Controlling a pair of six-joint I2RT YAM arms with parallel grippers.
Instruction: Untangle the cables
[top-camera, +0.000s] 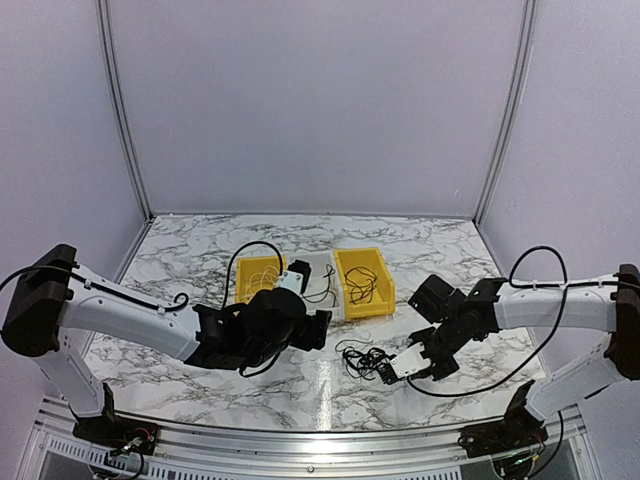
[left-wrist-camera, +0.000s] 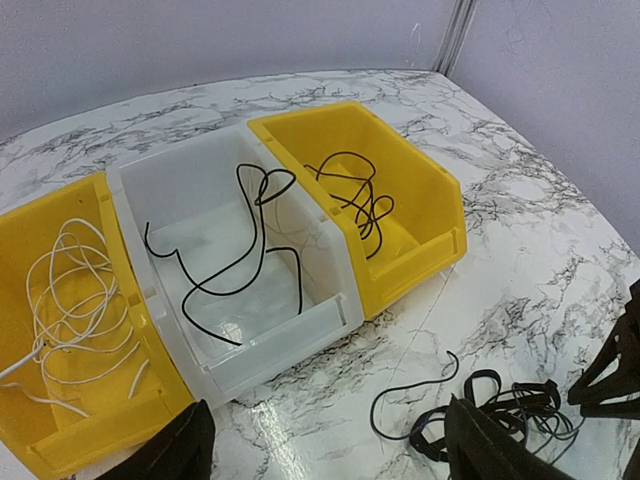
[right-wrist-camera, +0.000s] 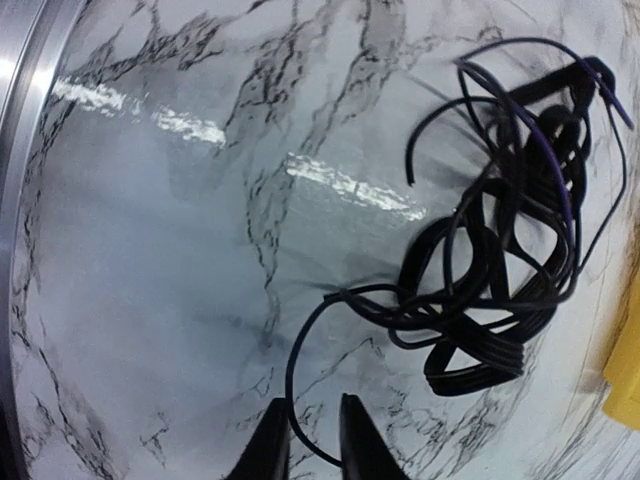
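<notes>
A robot lab cell: plain pale wall panels, metal frame rail, marble-patterned tabletop.

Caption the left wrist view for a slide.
Left yellow bin holds white cable, clear bin black cable, right yellow bin black coil; tangle on table.

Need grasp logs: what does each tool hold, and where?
Left tool holds nothing. A loose strand of thin black flexible cable lies between the right tool's near-shut fingers; clamped or not, cannot tell.

Surface: left yellow bin, clear bin, right yellow bin, side by side; black cables tangled beside right claw.
</notes>
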